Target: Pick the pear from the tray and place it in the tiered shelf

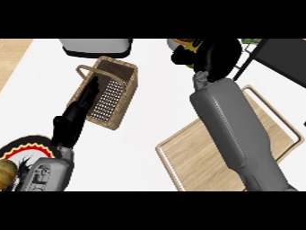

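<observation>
White counter (148,117); right hand (212,56) curled, apparently round pear (196,46); left hand (82,105) straight, over basket (112,92).

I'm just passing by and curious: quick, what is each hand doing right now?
Left hand: open, fingers straight, over the woven wicker basket, holding nothing.
Right hand: shut on a yellow-green pear, near the black tiered shelf.

Yellow-green pear (196,46) mostly hidden in curled right hand (212,56), beside black tiered shelf (294,60), beyond wooden tray (202,157).
</observation>
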`<control>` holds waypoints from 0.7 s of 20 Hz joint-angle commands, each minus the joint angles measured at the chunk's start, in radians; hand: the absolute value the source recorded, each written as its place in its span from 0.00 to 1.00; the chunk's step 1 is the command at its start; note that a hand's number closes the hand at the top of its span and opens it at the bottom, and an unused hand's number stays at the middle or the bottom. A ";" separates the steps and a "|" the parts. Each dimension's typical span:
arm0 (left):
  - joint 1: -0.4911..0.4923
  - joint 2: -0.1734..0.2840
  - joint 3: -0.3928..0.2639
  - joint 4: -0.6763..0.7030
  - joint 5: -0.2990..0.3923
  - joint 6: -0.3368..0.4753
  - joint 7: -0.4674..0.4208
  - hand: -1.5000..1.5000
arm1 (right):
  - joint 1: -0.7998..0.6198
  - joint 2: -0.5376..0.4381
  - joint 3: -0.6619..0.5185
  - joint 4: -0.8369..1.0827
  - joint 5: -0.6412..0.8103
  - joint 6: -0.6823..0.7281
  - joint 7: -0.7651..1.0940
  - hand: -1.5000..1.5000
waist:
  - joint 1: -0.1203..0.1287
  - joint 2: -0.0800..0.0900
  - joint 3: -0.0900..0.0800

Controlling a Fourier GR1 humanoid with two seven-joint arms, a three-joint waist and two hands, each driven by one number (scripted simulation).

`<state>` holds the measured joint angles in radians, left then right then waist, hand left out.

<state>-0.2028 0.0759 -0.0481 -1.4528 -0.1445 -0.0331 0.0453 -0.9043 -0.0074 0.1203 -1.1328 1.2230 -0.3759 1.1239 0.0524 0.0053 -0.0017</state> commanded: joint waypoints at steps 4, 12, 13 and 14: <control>-0.001 -0.014 -0.006 0.021 -0.016 0.017 0.013 0.50 | -0.168 0.007 -0.013 0.101 0.228 -0.036 0.295 1.00 | -0.026 -0.004 0.000; 0.014 -0.007 0.015 0.060 -0.020 0.027 -0.059 0.50 | -0.272 -0.038 -0.165 0.125 0.396 0.073 0.251 1.00 | -0.050 -0.004 0.000; 0.013 0.003 0.009 0.008 -0.003 0.002 -0.007 0.50 | -0.313 -0.035 -0.183 0.158 0.408 0.116 0.254 1.00 | -0.040 -0.005 0.001; 0.014 -0.031 -0.007 0.042 -0.045 0.058 -0.045 0.50 | -0.339 -0.030 -0.197 0.178 0.428 0.100 0.261 1.00 | -0.039 -0.003 0.000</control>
<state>-0.1943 0.0703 -0.0375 -1.4307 -0.1578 -0.0117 0.0294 -1.1627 -0.0342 -0.0340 -1.0012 1.5856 -0.3237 1.1970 0.0131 0.0004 -0.0013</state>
